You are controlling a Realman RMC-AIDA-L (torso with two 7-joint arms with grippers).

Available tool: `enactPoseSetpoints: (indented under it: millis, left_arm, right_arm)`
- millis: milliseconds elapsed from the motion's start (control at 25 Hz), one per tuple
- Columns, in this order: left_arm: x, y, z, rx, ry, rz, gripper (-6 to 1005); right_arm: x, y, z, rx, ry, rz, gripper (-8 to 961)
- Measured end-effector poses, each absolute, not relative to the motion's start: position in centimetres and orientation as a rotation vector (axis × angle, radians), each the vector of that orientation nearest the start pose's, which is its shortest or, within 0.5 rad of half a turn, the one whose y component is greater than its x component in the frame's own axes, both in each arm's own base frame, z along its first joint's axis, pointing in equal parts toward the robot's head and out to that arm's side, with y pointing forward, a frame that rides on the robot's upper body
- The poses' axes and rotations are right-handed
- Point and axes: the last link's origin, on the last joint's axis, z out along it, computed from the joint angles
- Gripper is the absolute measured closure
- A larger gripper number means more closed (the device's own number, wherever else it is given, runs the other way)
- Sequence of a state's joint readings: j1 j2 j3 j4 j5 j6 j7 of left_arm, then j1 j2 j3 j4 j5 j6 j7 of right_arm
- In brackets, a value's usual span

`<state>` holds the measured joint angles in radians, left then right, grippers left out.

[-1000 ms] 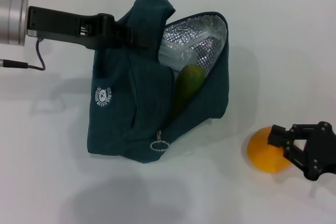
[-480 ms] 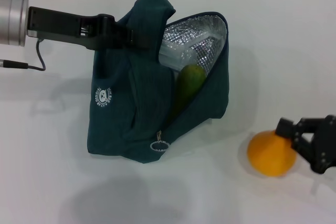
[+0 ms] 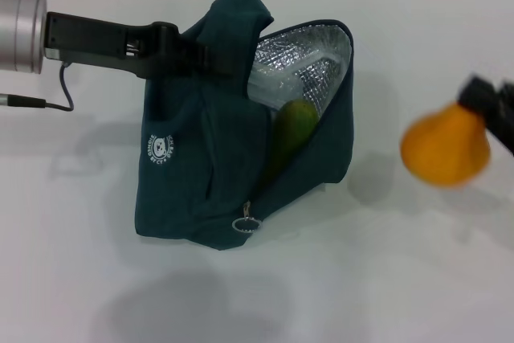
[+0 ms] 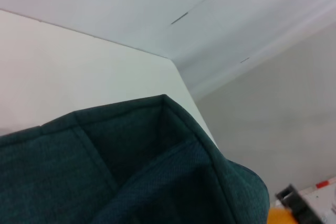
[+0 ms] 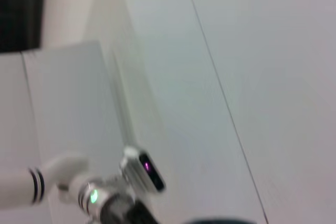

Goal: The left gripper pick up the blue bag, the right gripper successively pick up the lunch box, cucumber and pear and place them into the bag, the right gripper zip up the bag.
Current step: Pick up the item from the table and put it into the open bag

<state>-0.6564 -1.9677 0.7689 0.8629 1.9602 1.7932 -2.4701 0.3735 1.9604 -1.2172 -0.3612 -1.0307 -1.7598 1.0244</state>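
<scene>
We see a plain white table [image 3: 96, 279] reaching to a pale wall at its far edge. The blue bag [image 3: 209, 174] rests directly on it near the middle, and a thin dark cable [image 3: 36, 102] hangs from the left arm.

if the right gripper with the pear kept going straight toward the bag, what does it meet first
Likely the blue bag's raised open edge beside the silver lining, with the right gripper carrying the pear; height is unclear, so it might pass over.
</scene>
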Motion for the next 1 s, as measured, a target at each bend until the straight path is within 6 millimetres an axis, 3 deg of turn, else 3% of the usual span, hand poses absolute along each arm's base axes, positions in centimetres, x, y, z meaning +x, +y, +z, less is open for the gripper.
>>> enactPoseSetpoints:
  millis: [320, 480, 520, 800, 1000]
  left_arm:
    - [-19.7, 35.5, 6.5, -2.660, -1.691, -0.746, 958]
    - [-19.7, 35.6, 6.5, -2.659, -1.681, -0.748, 958]
    - [-19.7, 35.6, 6.5, -2.660, -1.678, -0.749, 958]
    - [-19.7, 35.6, 6.5, -2.661, -1.666, -0.753, 958]
    - [-19.6, 35.7, 6.5, -2.664, -1.657, -0.755, 958]
  right_arm:
    - [19.6, 32.9, 0.9, -2.463, 0.287, 1.495, 918]
    - [17.7, 34.0, 0.4, -2.492, 0.241, 1.514, 918]
    - [16.4, 34.6, 0.1, -2.511, 0.217, 1.524, 918]
    - [13.7, 36.0, -0.9, -2.585, 0.189, 1.504, 915]
    - [13.0, 36.2, -2.2, -2.666, 0.201, 1.434, 899]
